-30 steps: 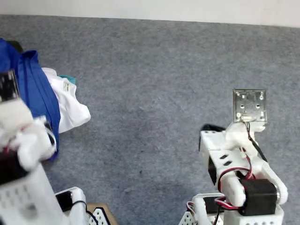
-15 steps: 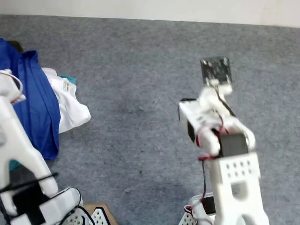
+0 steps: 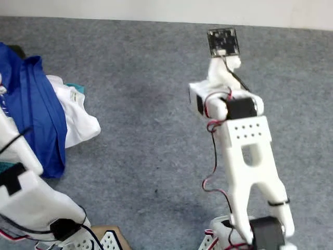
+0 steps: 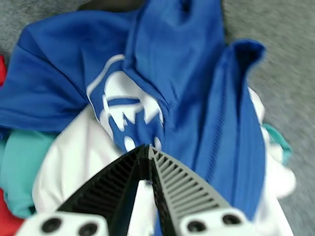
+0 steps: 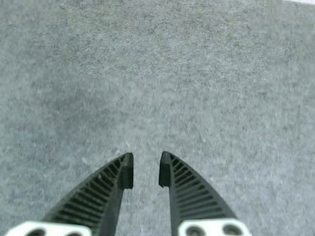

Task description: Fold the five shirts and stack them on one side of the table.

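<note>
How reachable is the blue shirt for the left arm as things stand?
Probably yes. The left gripper sits right above the blue shirt, which lies over the white shirt with nothing covering it. Its jaws are shut, so it would have to open first.

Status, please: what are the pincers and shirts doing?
Left pincer shut, at the blue shirt. Right pincer open, over the grey table. Shirt heap unfolded. No obstacle seen.

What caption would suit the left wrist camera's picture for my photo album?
Left gripper, shut, above a crumpled blue shirt that lies on a white shirt and a teal shirt.
</note>
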`<state>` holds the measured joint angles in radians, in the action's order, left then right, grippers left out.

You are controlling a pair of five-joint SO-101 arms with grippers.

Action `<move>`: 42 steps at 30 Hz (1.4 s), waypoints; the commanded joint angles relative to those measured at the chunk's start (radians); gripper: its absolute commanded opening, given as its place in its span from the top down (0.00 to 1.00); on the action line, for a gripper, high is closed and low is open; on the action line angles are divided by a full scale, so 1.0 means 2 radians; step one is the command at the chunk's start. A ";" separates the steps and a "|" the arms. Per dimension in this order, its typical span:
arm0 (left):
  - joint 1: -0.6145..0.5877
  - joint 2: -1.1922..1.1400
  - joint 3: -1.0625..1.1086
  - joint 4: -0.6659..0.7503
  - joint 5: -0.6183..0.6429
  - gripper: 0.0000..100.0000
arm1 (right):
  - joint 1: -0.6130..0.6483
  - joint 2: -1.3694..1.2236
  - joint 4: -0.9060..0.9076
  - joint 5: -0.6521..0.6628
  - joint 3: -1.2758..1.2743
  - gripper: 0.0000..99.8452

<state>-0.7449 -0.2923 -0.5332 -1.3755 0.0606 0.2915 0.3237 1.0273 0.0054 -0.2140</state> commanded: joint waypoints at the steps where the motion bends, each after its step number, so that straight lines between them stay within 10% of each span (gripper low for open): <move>1: -0.015 -0.042 -0.082 0.011 0.003 0.97 | 0.003 -0.026 -0.010 -0.002 0.053 0.90; 9: -0.021 -0.143 -0.173 0.011 0.003 0.78 | 0.010 -0.082 -0.010 -0.003 0.082 0.89; 37: -0.013 -0.415 -0.461 0.035 0.003 0.83 | 0.029 -0.141 -0.021 -0.002 0.120 0.89; 42: 0.016 -0.434 -0.501 0.032 0.003 1.00 | 0.029 -0.140 -0.020 -0.005 0.119 0.89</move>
<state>-0.7679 -1.1715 -1.4569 -1.3188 0.0591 0.3422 0.0307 0.9966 0.0023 -0.0192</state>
